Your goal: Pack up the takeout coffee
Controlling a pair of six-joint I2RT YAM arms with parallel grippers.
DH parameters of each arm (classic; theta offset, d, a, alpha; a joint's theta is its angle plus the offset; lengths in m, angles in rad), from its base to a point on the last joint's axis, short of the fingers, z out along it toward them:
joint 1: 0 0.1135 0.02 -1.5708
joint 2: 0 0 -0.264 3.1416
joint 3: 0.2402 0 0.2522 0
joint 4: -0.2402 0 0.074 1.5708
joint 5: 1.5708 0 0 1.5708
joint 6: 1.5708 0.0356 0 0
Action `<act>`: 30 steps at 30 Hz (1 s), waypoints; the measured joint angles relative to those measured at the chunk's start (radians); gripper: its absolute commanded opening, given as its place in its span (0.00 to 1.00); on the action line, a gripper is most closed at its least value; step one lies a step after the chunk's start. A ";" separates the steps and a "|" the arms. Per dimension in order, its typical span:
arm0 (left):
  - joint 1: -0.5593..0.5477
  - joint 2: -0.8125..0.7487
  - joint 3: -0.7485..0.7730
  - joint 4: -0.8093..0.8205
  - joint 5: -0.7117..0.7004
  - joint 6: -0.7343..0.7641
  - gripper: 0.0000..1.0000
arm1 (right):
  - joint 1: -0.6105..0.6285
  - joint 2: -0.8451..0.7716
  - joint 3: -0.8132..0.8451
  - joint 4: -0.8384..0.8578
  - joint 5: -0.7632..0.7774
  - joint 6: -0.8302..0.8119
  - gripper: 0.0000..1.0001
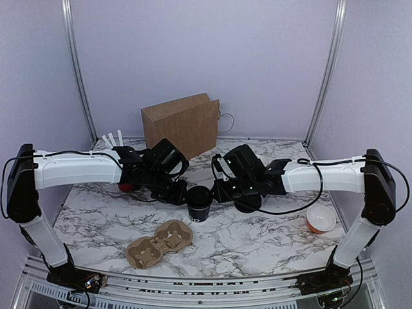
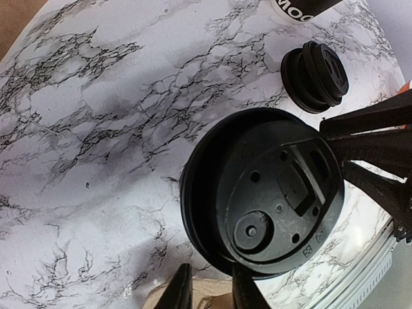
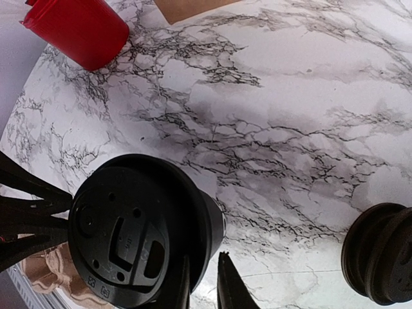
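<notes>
the takeout coffee [image 1: 198,205] stands upright near the middle of the marble-patterned table [image 1: 270,241], with its black lid [image 3: 119,238] on top. we see it sitting between the two grippers.

the left gripper [image 2: 210,269] is at its left side. its fingers are drawn close, with only a narrow gap, and the tips are right at the lid's rim. whether they actually pinch the rim we cannot tell. the right gripper [image 3: 205,259] is at the opposite side, with its fingers just as close together and its tips against the edge of the cup and lid. here too we cannot tell whether it has a real grip (the dark fingers blend into the dark cup).

a pulp cup carrier [image 1: 161,243] lies on the table nearer the arm bases, apart from the coffee. a brown paper bag [image 1: 181,127] lies on its side at the back. a red cup [image 3: 77,29] stands behind the left arm. a ridged stack of black lids [image 2: 315,74] sits just to the right of the coffee, and beyond it the base of a second black cup [image 2: 299,6] with white lettering is cut off by the frame edge. an orange bowl [image 1: 320,219] rests well off to the right.
</notes>
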 measured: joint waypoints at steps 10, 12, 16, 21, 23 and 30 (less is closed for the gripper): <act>-0.005 -0.004 0.020 -0.018 -0.009 0.002 0.22 | 0.006 0.002 0.014 -0.018 0.028 0.003 0.16; -0.006 -0.001 0.029 -0.030 -0.014 0.003 0.22 | 0.008 0.006 0.029 -0.039 0.036 0.002 0.16; -0.010 0.007 0.050 -0.055 -0.019 0.005 0.23 | 0.010 0.021 0.061 -0.074 0.053 0.002 0.16; -0.021 0.018 0.069 -0.073 -0.016 0.010 0.23 | 0.010 0.039 0.093 -0.105 0.068 0.002 0.16; -0.023 0.019 0.071 -0.073 -0.015 0.011 0.23 | 0.010 0.039 0.095 -0.107 0.066 0.002 0.16; -0.024 0.023 0.100 -0.068 -0.020 0.018 0.24 | 0.010 0.039 0.108 -0.113 0.042 -0.003 0.16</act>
